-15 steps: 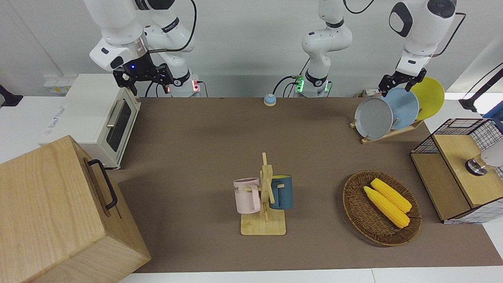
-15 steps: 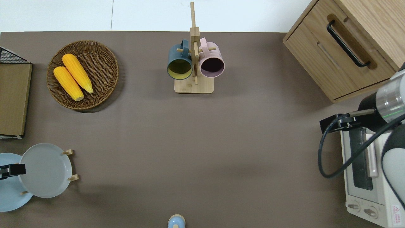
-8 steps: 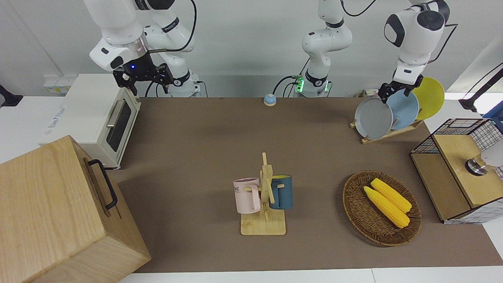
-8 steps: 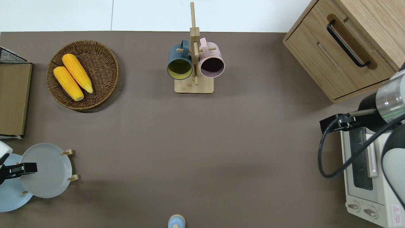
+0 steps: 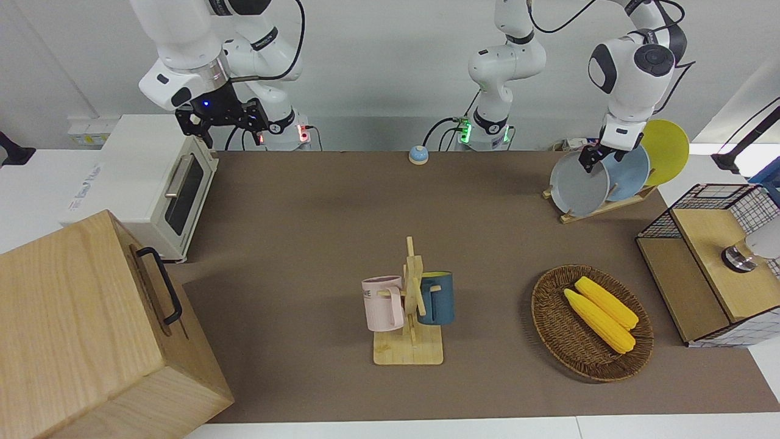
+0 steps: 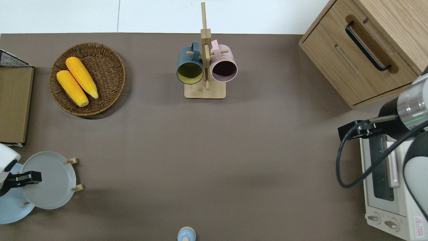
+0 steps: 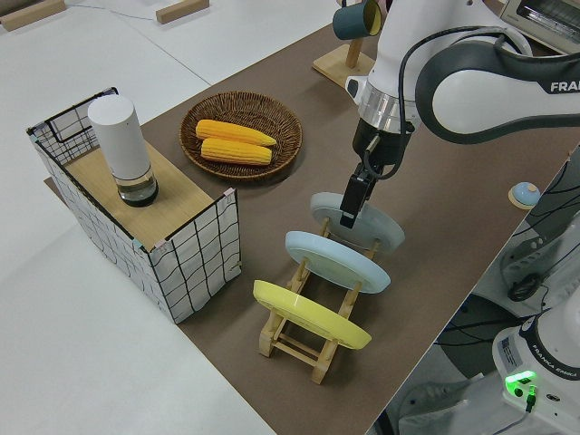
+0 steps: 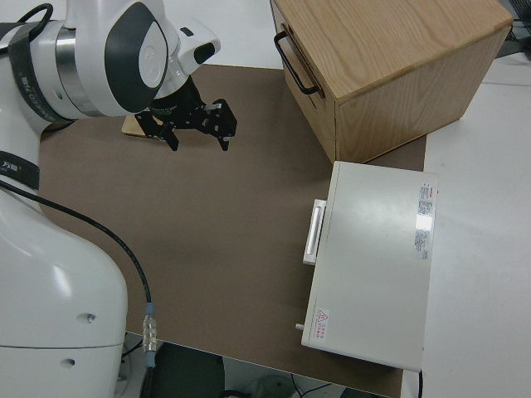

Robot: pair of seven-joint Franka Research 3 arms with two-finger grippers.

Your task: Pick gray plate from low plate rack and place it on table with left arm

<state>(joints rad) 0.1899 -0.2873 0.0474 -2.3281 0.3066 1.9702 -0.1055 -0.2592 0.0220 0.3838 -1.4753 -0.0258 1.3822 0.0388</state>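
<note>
The gray plate [image 5: 577,186] [image 6: 50,180] [image 7: 372,227] leans upright in the low plate rack [image 5: 600,208] [image 7: 304,349], in the slot at the end nearest the table's middle. My left gripper [image 5: 590,160] [image 6: 30,176] [image 7: 350,207] is down at the plate's top rim, open, with one finger on each face of it. The light blue plate [image 5: 631,174] and the yellow plate [image 5: 669,149] stand in the other slots. The rack sits on the brown table [image 5: 304,213] toward the left arm's end. My right gripper [image 5: 222,119] [image 8: 195,124] is parked and open.
A wicker basket [image 5: 551,329] with two corn cobs lies farther from the robots than the rack. A mug stand [image 5: 411,305] with a pink and a blue mug is mid-table. A wire crate [image 5: 713,244], a toaster oven [image 5: 152,183], a wooden drawer box [image 5: 91,329] and a small bell [image 5: 418,154] line the edges.
The left arm came nearly straight down, bringing its gripper from just above onto the gray plate's top rim. The right arm stayed still.
</note>
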